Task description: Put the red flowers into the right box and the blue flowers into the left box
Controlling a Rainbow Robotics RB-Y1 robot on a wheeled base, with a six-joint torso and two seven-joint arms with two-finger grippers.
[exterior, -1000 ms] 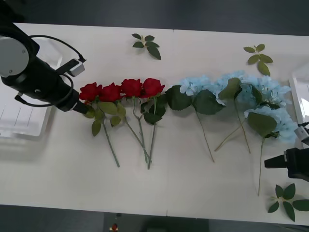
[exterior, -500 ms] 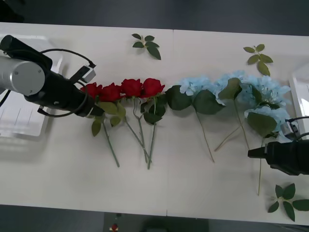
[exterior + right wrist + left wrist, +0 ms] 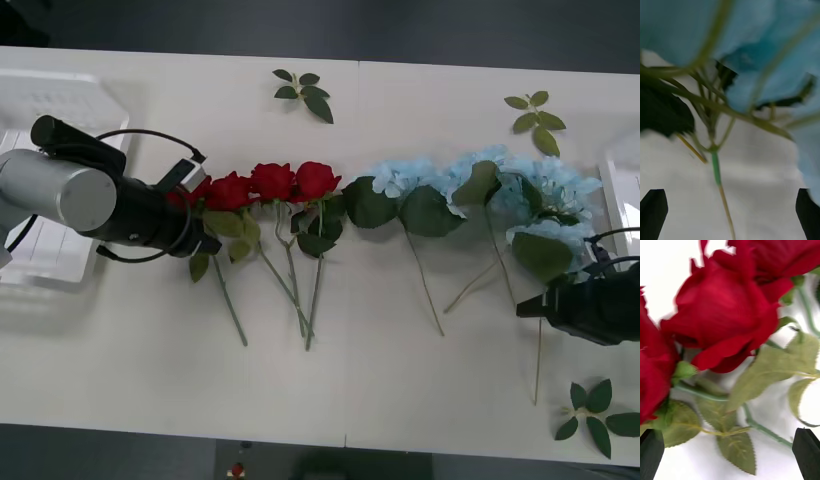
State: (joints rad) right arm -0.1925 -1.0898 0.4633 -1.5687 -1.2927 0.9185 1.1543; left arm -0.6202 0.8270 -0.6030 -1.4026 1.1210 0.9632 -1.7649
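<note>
Red flowers: four artificial deep-red roses (image 3: 268, 183) on thin green stems lay in a row on the white tabletop (image 3: 380, 370), left of centre; none was boxed.
Blue flowers: pale-blue fluffy clusters (image 3: 520, 190) with dark green leaves lay in a row right of the roses; none was boxed.
Left box: white translucent ribbed tray (image 3: 55, 105) sat at the tabletop's left edge, no flowers seen in it.
Right box: white tray rim (image 3: 625, 195) sat at the right edge.
Left tool: (image 3: 205, 240) over the leftmost rose, fingers (image 3: 807, 453) spread wide, nothing clamped.
Right tool: (image 3: 530, 305) at a blue stem (image 3: 720, 187), fingers apart, stem between them unclamped.
Progress: judged at the first pick; all sorting remained.
Change: both tools had closed in from the tabletop edges.
</note>
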